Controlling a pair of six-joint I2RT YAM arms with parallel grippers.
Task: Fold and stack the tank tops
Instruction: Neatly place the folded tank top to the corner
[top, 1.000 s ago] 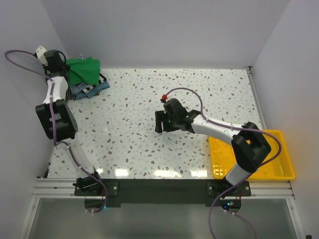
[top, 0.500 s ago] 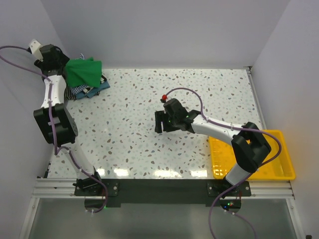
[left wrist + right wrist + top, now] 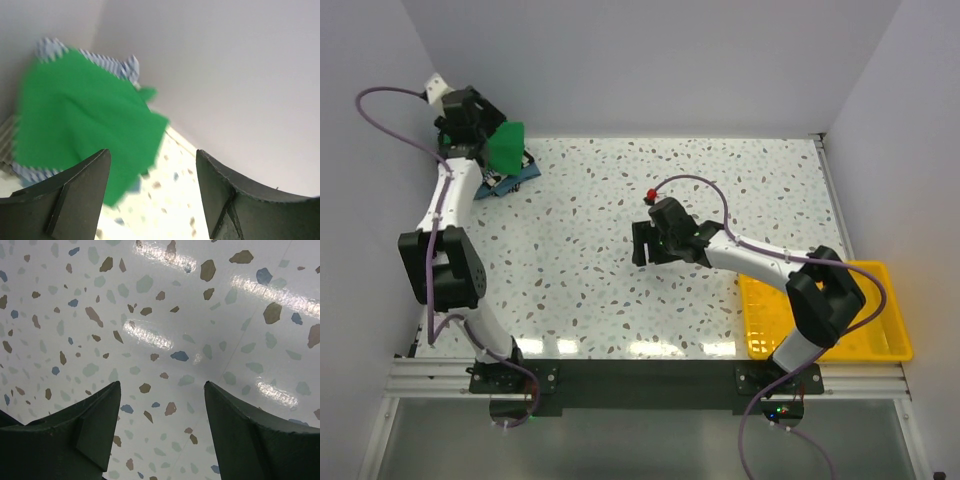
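Overhead, we see the left claw [image 3: 480, 128] at the far left corner of the table [image 3: 620, 290]. The green tank top [image 3: 506, 148] sits just beside it, on a small pile with the blue-and-white striped tank top [image 3: 485, 183] peeking out below. The right claw [image 3: 640, 243] hovers mid-table, well apart from that pile, with the yellow tray [image 3: 880, 352] back near its arm's base.

From the left wrist, our left claw [image 3: 151, 155] stands wide, nothing clamped. The blurred green tank top [image 3: 85, 115] lies just beyond its fingers [image 3: 75, 200], over the blue-and-white striped tank top [image 3: 120, 64].

From the right wrist, our right claw [image 3: 162, 385] is spread wide over the bare speckled table [image 3: 165, 315].
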